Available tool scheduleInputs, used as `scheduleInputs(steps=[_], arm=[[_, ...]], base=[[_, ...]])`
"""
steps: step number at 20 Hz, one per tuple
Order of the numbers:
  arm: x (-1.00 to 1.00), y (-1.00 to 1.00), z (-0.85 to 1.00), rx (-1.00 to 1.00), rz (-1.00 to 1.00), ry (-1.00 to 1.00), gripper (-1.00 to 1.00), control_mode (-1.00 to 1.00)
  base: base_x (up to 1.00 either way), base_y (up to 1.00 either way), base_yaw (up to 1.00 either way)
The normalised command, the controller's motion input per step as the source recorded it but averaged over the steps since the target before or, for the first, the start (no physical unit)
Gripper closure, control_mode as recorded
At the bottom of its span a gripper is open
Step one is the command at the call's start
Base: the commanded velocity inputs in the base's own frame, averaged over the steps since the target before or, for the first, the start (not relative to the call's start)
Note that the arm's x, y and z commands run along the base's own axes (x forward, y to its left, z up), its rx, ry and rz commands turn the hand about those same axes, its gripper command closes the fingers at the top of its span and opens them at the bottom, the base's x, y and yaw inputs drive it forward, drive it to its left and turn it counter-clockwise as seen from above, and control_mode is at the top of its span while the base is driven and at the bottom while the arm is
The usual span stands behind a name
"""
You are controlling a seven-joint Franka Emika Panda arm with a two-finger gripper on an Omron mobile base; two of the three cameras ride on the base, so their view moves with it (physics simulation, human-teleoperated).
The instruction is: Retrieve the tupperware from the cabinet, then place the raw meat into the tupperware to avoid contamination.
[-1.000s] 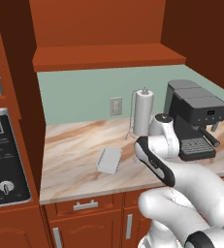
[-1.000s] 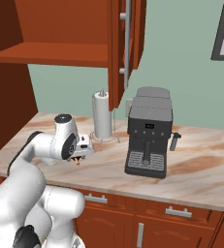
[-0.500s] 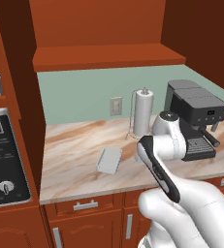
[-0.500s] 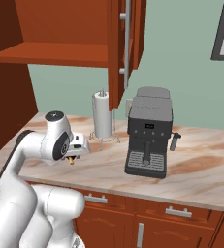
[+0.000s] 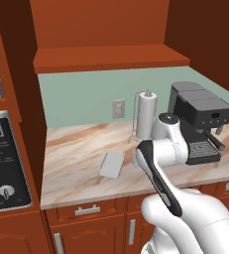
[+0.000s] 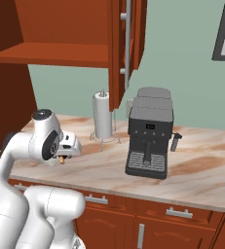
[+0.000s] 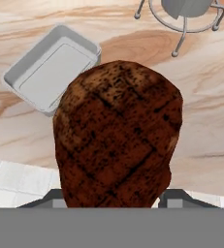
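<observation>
The fingers point(image 7: 112, 196) grip the raw meat point(image 7: 117, 135) above the counter point(image 7: 205, 121); next it must go over the empty tupperware point(image 7: 50, 68) and be released

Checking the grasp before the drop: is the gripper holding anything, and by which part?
Yes, the raw meat. The fingers sit on either side of its end nearest the hand; the exact contact is hidden behind the meat. The tupperware sits empty on the counter beyond.
</observation>
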Motion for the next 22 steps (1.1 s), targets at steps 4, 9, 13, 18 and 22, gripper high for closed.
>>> scheduleInputs(steps=[4, 9, 13, 18, 22], arm=[[-0.22, 0.19, 0.13, 0.10, -0.15, 0.00, 1.00, -1.00], [-0.18, 0.23, 0.05, 0.13, -0.15, 0.00, 1.00, -1.00], [-0.10, 0.29, 0.00, 0.12, -0.17, -0.02, 1.00, -1.00], [-0.02, 0.35, 0.01, 0.08, -0.18, -0.02, 1.00, -1.00], [0.04, 0.36, 0.00, 0.03, -0.20, -0.01, 1.00, -1.00]], base=[[0.00, 0.00, 0.00], [0.00, 0.00, 0.00], [0.00, 0.00, 0.00], [0.00, 0.00, 0.00], [0.00, 0.00, 0.00]])
